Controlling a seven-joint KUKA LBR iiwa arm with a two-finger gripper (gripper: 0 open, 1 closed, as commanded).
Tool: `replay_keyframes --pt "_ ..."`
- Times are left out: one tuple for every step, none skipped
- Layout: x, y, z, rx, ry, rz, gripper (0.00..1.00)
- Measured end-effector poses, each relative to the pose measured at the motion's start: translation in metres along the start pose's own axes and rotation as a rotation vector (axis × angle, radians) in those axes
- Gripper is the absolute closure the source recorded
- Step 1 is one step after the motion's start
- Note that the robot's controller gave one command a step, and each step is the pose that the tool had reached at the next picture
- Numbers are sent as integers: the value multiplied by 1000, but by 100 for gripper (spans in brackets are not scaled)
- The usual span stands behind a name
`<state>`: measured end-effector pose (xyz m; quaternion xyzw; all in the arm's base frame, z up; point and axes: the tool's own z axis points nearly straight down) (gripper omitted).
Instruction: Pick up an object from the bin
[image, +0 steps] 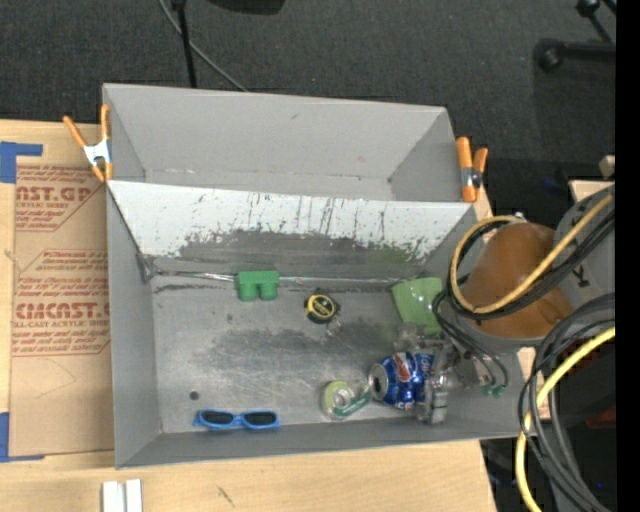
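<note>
The gripper (436, 398) sits low in the bin's (270, 135) near right corner, at the end of the arm that comes in from the right under its orange cover and looped cables. It is pressed close against the right side of a crushed can (401, 379), but whether it is open or closed cannot be told, as its lower end merges with the can's crumpled metal. The can lies on its side on the bin floor, close to the front wall and well to the right, and is the likeliest thing to be picked. It is blue with red and white patches, and no brand name or other writing on it can be read. I would judge it light, thin-walled and already dented, so it should give a little under pressure rather than break. Its skin is smooth and may slip, so a hold across the flattened middle looks safer than one on the rounded ends. Just left of the can, almost touching it, lies a small round silvery thing with a green patch (340, 398). Further left along the front wall lie blue sunglasses (237, 420), well apart from the can. Behind the gripper, near the right wall, is a pale green cup-like thing (418, 300). A small yellow and black disc (320, 306) lies mid-floor, and a green block (257, 286) rests near the back wall's foot.
</note>
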<state>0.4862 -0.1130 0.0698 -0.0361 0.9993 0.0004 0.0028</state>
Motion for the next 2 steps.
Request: replay_keyframes --pt "-1 0 0 1 -4 0 0" --pt "0 0 -1 0 1 0 100"
